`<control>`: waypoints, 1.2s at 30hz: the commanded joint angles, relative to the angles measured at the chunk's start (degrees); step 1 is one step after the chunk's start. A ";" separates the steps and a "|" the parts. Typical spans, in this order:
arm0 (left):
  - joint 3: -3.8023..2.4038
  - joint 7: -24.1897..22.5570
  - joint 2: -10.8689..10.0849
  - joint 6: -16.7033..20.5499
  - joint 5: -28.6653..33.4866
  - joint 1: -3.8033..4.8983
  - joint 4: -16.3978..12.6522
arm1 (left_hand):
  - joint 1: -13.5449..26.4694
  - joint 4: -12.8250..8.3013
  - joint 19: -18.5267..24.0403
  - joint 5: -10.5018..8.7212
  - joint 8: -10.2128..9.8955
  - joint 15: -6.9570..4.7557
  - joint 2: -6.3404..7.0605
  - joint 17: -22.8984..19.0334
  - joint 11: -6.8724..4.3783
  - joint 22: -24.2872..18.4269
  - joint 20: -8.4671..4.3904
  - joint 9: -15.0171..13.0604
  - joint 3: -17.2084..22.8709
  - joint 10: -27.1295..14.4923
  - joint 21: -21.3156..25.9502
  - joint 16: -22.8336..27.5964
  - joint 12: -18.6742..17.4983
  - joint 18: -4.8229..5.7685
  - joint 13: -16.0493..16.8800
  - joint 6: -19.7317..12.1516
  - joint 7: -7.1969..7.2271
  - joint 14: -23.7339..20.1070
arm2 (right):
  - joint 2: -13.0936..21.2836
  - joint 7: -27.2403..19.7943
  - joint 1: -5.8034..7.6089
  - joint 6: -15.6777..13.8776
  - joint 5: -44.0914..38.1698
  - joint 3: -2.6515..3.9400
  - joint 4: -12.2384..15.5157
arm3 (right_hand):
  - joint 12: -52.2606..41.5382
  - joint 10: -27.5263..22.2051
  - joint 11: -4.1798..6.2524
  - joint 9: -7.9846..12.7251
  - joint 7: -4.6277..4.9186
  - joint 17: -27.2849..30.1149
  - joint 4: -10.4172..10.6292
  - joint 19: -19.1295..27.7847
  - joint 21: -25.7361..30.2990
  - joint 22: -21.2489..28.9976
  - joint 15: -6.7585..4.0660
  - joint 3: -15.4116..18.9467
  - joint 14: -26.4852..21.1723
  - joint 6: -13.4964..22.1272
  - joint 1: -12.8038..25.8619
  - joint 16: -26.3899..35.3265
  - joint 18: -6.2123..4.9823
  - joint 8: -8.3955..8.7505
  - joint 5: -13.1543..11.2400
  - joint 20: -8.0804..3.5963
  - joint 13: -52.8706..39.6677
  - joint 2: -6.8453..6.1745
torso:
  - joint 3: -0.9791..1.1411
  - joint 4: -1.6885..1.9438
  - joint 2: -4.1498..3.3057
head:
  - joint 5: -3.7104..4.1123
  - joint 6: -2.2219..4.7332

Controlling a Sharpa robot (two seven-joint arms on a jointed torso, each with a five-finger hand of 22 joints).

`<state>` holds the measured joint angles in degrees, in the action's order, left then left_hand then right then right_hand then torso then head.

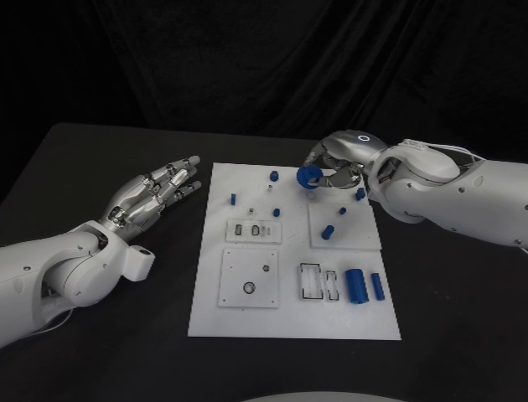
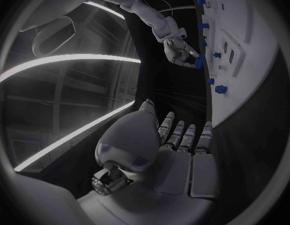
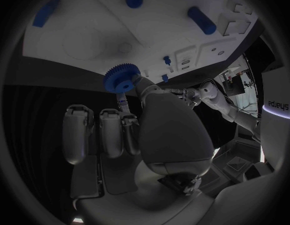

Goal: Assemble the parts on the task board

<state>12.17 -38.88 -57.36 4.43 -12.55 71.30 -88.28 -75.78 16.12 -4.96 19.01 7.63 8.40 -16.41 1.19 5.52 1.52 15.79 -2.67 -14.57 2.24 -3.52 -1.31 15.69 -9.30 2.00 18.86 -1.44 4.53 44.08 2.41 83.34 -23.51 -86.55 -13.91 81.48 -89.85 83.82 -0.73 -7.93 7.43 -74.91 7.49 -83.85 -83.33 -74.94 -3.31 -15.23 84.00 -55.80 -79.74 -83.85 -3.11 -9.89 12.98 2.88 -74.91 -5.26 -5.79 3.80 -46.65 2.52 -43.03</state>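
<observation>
The white task board lies mid-table with small blue parts on it. My right hand hovers over the board's far right corner and pinches a blue toothed gear; the gear shows at its fingertips above the board. Blue pegs and a small blue pin stand on the board, and blue cylinders lie near its right edge. My left hand rests off the board's left side, fingers stretched out and apart, holding nothing. It is the same hand seen beside the board.
Recessed plates with slots and holes take up the board's near half. Black table surrounds the board on all sides. A black curtain hangs behind.
</observation>
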 commanded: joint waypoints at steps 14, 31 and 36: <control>-0.05 -3.86 0.41 -0.51 0.02 -0.06 0.31 | -0.99 -0.08 0.45 0.58 -0.09 0.08 0.17 0.00 0.29 0.00 0.00 0.05 0.35 -0.04 -0.27 0.11 -0.06 -1.14 -0.03 -0.22 -0.12 -0.35 | -9.51 -3.30 -0.54 -1.29 -0.88 0.23 -5.02 | -0.15 6.18 -0.46 -3.96 -1.65 -5.99 0.08 -1.51 0.37 -8.63 0.46 0.28 4.00 -1.88 0.59 0.25 0.81 -0.09 -0.68 0.45 -15.09 0.13 | -0.01 0.21 -0.14 | 0.29 -0.23; -0.05 -3.68 0.61 -0.71 0.02 -0.06 0.50 | -1.60 -0.25 0.43 1.09 -0.12 0.03 0.20 0.00 0.25 0.01 0.00 0.06 0.56 -0.15 -0.30 0.12 -0.15 -1.15 -0.03 -0.30 -0.07 -0.37 | -11.78 -2.55 -1.67 1.49 -0.88 0.44 -7.78 | -0.15 6.18 -0.66 -4.21 -1.40 -5.69 0.14 -1.29 0.73 -8.37 0.64 0.51 3.91 -1.10 0.98 0.51 0.70 0.36 -1.46 0.61 -15.09 0.09 | 0.04 0.53 -0.37 | 0.93 0.09; -0.05 -3.64 0.69 -0.77 0.02 -0.06 0.52 | -1.95 -0.35 0.43 1.43 -0.15 0.02 0.22 0.00 0.27 0.01 0.00 0.06 0.68 -0.18 -0.31 0.12 -0.19 -1.14 -0.03 -0.38 -0.05 -0.38 | -11.80 -2.33 -1.72 2.10 -0.88 0.45 -7.80 | -0.15 6.18 -0.70 -4.26 -1.29 -5.52 0.16 -1.21 0.87 -8.28 0.69 0.60 3.86 -0.56 1.14 0.64 0.67 0.70 -1.64 0.68 -15.09 0.05 | 0.04 0.52 -0.35 | 0.97 0.02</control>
<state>12.16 -38.88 -56.83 4.30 -12.55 71.29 -87.67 -77.30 15.80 -4.95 20.25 7.63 8.40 -16.19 1.19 5.52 1.52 15.79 -2.67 -14.26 2.24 -3.52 -1.31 15.69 -9.30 2.00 18.86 -1.44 4.53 32.30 -0.36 81.77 -22.55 -87.07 -13.51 73.67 -89.85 84.03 -0.93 -7.95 7.09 -74.91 7.51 -84.05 -82.86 -74.91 -2.95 -14.92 83.95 -55.84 -78.89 -83.40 -3.12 -9.47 11.66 3.07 -74.90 -5.20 -5.74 4.36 -47.02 3.49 -42.92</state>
